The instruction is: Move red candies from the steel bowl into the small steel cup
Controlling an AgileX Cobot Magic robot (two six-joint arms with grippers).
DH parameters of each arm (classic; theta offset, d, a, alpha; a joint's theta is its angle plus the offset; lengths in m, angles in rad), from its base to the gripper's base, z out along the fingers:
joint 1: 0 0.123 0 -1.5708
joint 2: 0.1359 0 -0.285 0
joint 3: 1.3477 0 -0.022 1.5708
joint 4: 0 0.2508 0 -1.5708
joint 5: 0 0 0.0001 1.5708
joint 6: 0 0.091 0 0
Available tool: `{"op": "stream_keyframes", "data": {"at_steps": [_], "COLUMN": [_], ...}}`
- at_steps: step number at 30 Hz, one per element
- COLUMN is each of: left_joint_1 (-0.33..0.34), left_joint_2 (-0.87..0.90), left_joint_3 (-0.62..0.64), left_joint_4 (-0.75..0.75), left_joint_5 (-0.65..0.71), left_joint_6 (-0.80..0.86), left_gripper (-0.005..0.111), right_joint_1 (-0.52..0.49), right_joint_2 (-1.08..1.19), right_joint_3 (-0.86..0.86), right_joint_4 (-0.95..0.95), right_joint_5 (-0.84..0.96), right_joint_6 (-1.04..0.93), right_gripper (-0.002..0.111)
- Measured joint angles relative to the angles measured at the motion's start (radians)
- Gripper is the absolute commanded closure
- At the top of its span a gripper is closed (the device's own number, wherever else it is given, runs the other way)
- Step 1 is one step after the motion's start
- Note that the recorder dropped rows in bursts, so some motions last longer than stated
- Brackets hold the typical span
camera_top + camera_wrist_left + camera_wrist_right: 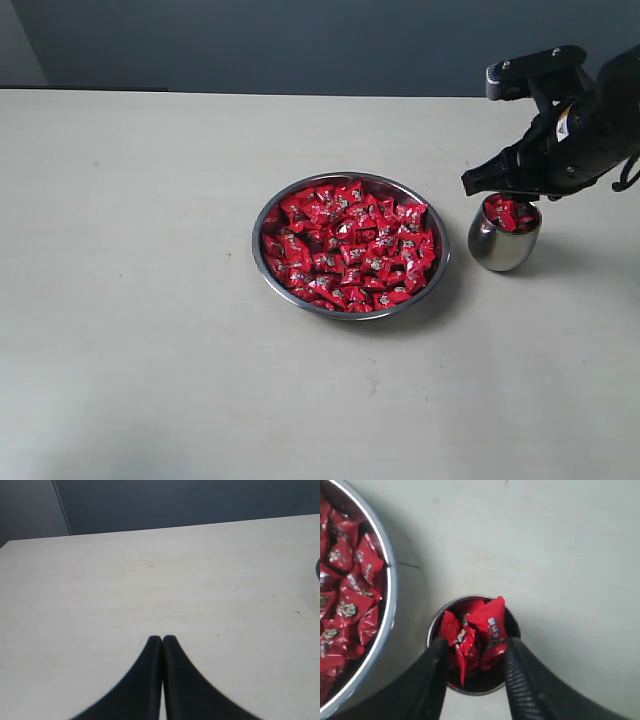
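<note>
The steel bowl [256, 250] sits mid-table, heaped with red candies [350, 245]. To its right stands the small steel cup [500, 252], holding several red candies [510, 213] up to its rim. My right gripper [490, 181] hovers just above the cup's mouth. In the right wrist view this gripper [476, 644] is open, its fingers either side of the cup [475, 692], with the cup's candies [489, 622] between and below them. The bowl's rim [390, 570] and its candies [350, 595] lie beside the cup. My left gripper [162, 639] is shut over bare table, with nothing in it.
The pale tabletop [130, 300] stretches wide to the left and front of the bowl. A dark wall [300, 40] runs behind the table's far edge. Bowl and cup stand a small gap apart.
</note>
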Motion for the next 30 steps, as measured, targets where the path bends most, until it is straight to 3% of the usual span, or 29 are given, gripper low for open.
{"op": "stream_keyframes", "data": {"at_steps": [8,16,18,22,30], "left_joint_1": [0.000,0.000,0.000,0.000,0.000], "left_joint_2": [0.000,0.000,0.000,0.000,0.000], "left_joint_3": [0.000,0.000,0.000,0.000,0.000], "left_joint_4": [0.000,0.000,0.000,0.000,0.000], "left_joint_5": [0.000,0.000,0.000,0.000,0.000], "left_joint_6": [0.000,0.000,0.000,0.000,0.000], "left_gripper": [0.106,0.106,0.106,0.106,0.106], "right_joint_1": [0.026,0.179,0.212,0.264,0.272], "right_joint_2": [-0.100,-0.181,-0.212,-0.327,-0.666], "right_joint_3": [0.000,0.000,0.000,0.000,0.000], "right_joint_4": [0.122,0.189,0.191,0.195,0.175], "right_joint_5": [0.000,0.010,0.027,0.095,0.280], "right_joint_6": [-0.057,-0.132,-0.134,-0.134,-0.135], "right_gripper": [0.071,0.072,0.077,0.109,0.108]}}
